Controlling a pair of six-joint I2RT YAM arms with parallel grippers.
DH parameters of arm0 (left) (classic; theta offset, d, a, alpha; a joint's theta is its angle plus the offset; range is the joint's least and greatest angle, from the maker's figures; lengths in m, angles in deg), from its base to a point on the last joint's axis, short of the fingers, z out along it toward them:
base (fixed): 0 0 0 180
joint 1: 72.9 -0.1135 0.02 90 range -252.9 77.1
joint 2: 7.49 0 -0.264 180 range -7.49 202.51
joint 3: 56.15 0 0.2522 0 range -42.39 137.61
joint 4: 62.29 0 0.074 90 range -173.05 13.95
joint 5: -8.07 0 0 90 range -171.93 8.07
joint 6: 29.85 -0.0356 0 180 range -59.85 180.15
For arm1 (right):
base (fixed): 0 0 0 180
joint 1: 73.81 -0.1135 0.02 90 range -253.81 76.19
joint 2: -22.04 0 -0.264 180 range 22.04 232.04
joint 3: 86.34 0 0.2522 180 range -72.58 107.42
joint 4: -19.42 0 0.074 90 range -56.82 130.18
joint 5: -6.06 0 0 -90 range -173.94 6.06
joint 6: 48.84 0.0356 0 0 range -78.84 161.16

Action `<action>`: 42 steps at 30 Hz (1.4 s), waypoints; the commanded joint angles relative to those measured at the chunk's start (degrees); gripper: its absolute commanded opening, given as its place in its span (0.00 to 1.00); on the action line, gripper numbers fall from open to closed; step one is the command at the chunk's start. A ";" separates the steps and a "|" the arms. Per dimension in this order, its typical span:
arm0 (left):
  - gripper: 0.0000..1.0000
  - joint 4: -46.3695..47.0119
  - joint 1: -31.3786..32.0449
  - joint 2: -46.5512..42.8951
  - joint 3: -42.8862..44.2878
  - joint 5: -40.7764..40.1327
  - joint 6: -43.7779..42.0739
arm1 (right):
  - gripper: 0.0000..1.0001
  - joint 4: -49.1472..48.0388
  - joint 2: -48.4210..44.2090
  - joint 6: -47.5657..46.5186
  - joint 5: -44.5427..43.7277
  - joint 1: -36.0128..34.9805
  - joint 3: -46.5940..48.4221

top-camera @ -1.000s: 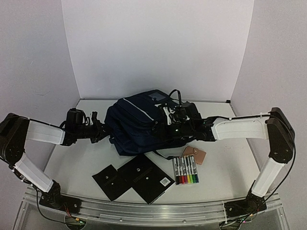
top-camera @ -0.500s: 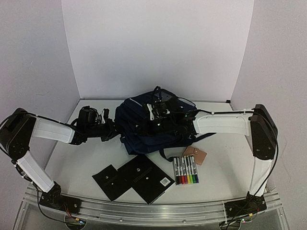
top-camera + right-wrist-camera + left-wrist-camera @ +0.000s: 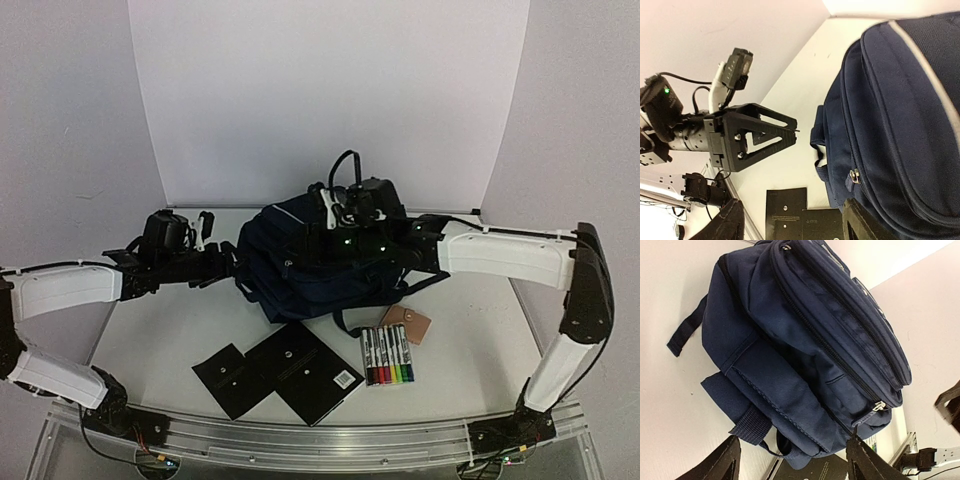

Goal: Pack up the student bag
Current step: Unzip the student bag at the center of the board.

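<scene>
The student bag, navy blue with thin white piping, stands zipped at the middle of the table. It fills the left wrist view and the right half of the right wrist view. My left gripper is just off the bag's left side, open, and its black fingers hold nothing. Over the bag's upper left part hangs my right gripper, also open and holding nothing. The right wrist view shows the left gripper a short way from the bag.
In front of the bag lie two black notebooks, a pack of coloured markers and a small brown leather pouch. A dark strap trails off the bag's right side. White walls close off the back and sides.
Both grippers have opened and let go of the bag. The bag has shifted a little to the right. The left arm has drawn back a little and the right wrist has risen.
</scene>
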 commanded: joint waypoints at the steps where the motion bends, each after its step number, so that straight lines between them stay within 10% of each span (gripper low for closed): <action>1: 0.73 -5.08 3.18 -2.88 3.67 -2.36 -10.16 | 0.70 2.24 -8.74 -3.03 -8.90 0.61 -2.14; 17: 0.74 -6.00 15.62 14.94 17.16 -14.42 -19.98 | 0.77 1.44 -12.44 -1.23 -10.30 5.03 -9.37; 25: 0.35 -5.21 15.63 15.92 17.83 -17.95 -18.57 | 0.76 0.15 -13.63 -0.53 -9.68 5.05 -11.81; 42: 0.00 -0.06 15.64 11.26 12.88 -13.17 -20.29 | 0.74 -1.26 -12.09 -20.81 -2.91 4.70 -12.01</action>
